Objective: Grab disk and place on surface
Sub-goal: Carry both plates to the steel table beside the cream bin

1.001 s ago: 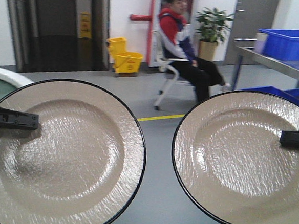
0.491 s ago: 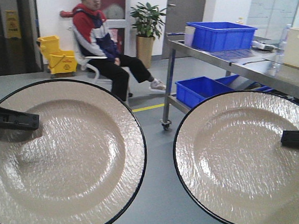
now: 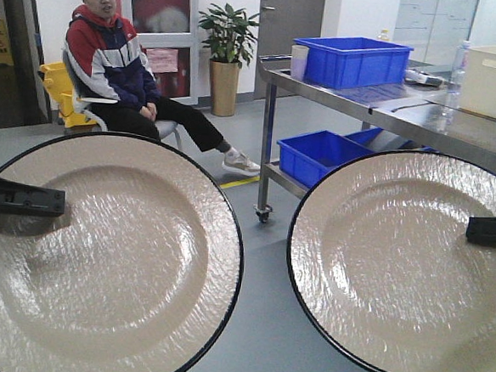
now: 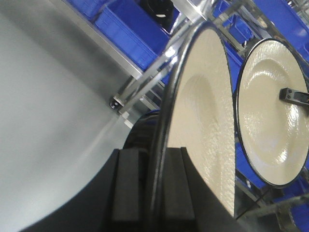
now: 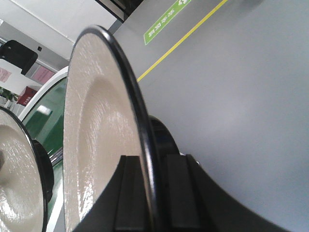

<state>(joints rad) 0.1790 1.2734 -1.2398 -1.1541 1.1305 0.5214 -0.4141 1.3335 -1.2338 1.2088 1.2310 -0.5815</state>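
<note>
I hold two disks, both beige textured plates with black rims, up in the air facing the front camera. The left disk (image 3: 106, 261) (image 4: 207, 121) is pinched at its rim by my left gripper (image 3: 58, 200) (image 4: 150, 193). My right gripper (image 3: 470, 229) (image 5: 154, 193) is shut on the rim of the right disk (image 3: 404, 265) (image 5: 96, 135). Each wrist view also catches the other arm's disk (image 4: 270, 111) (image 5: 14, 183). Whether the shiny steel table (image 3: 423, 117) at the back right is the surface, I cannot tell.
A blue bin (image 3: 355, 61) and a white bin (image 3: 494, 80) stand on the steel table, more blue bins (image 3: 318, 157) beneath it. A man (image 3: 112, 66) sits on a chair by a potted plant (image 3: 228, 48). Green conveyor (image 5: 43, 111) shows behind the right disk.
The whole view has swung to the right: the seated man and plant slid left and the steel table came in. Both disks stay gripped in the same place in frame.
</note>
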